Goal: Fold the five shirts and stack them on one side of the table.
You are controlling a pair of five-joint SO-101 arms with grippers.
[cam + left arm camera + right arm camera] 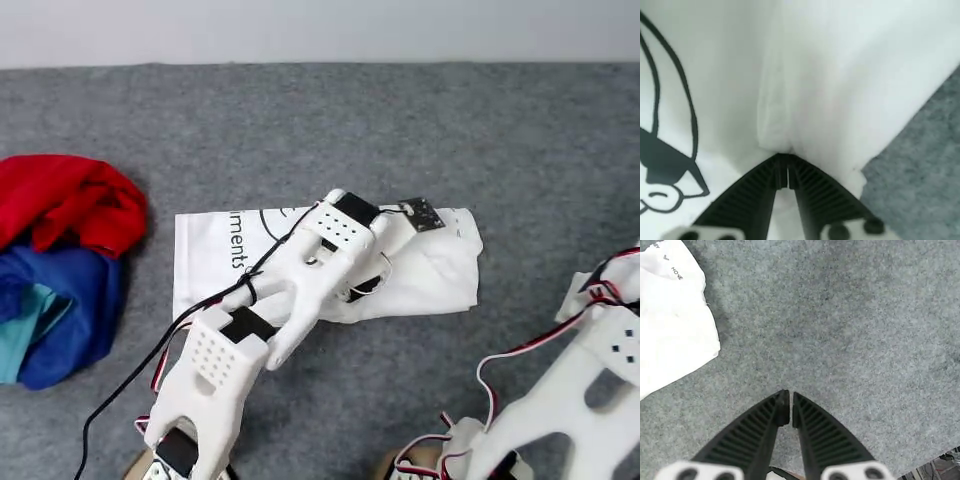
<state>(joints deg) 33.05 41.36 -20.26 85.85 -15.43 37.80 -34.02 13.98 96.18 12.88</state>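
Item 1: white shirt (425,268), lying flat and partly folded at the centre of the grey table (470,130). It has black print (240,245) on its left half, and the right end is rumpled.

Item 2: pile of 3 shirts at the left edge of the table, well apart from the white shirt. The red shirt (65,205) is on the far side, the blue shirt (75,305) on the near side, and the teal shirt (22,325) is tucked against the blue one.

Item 3: left arm (300,285), stretched from the near edge over the middle of the white shirt. The left gripper (783,169) has its jaws closed together, pinching a raised fold of the white cloth at the tips.

Item 4: right arm (575,395), at the near right corner, to the right of the white shirt. The right gripper (790,410) hangs over bare grey table, jaws nearly together with a thin slit between them, holding nothing. A corner of the white shirt (670,325) lies near it without touching.
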